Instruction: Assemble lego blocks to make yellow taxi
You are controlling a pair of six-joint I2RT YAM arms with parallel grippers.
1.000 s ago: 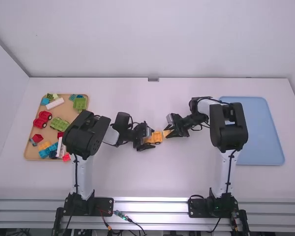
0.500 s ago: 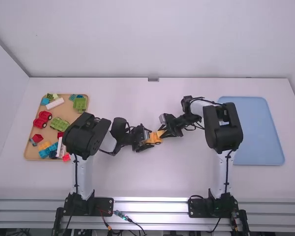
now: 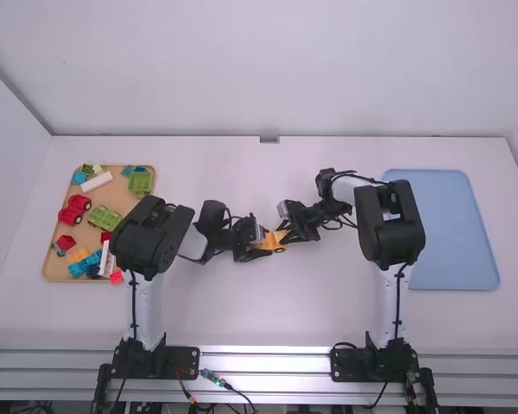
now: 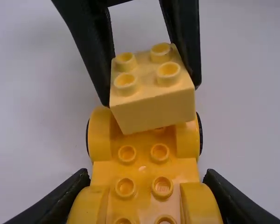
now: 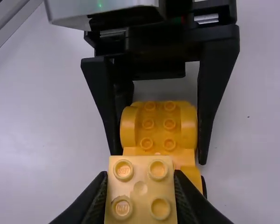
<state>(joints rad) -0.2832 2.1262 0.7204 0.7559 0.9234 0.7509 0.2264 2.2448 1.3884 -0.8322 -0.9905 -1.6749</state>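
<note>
Yellow wheeled base (image 4: 143, 168): near table centre, long axis roughly 9 to 3 o'clock, studs up, dark wheels at its sides. Pale yellow block (image 4: 149, 107), four studs showing, sits over the base's 3 o'clock end, tilted; overlaps the studs there in the left wrist view. Contact between block and base: cannot tell.

Left gripper (image 3: 263, 242): at the base's 9 o'clock side, fingers clamped on the base, one against each flank. Right gripper (image 3: 285, 233): toward 2 o'clock of the base, fingers clamped on the pale yellow block, one on either side.

Farther out, high view, clock centred on the base. Wooden tray (image 3: 49, 267) at 9 o'clock, loaded. Within it, by the tray's own clock: green open-topped piece (image 3: 140, 182) at 1, white brick (image 3: 97, 182) at 12, red car (image 3: 74, 208) at 10, orange brick (image 3: 78, 256) at 7. Blue tray (image 3: 453, 228) at 3 o'clock.
</note>
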